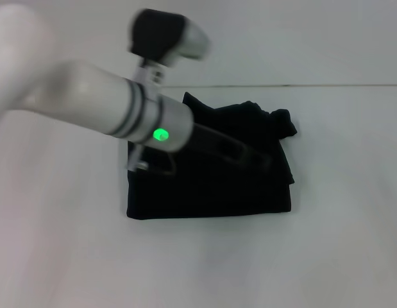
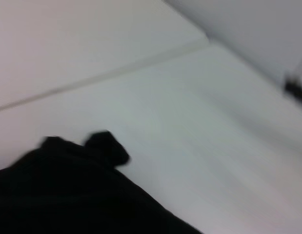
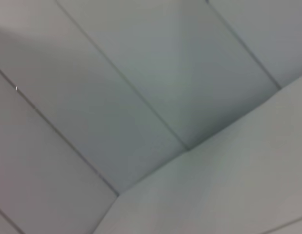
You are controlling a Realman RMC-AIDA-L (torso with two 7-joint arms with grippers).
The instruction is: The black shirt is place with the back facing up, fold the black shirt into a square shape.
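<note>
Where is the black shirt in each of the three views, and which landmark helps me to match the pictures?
Head view: the black shirt lies folded near the middle of the white table, under the left claw.
Left wrist view: the shirt fills the lower left corner.
Right wrist view: the shirt is not in it; only pale panels show.
Shared landmark: the small bunched lump of cloth sticking out from the shirt's edge, in the head and left wrist views.
</note>
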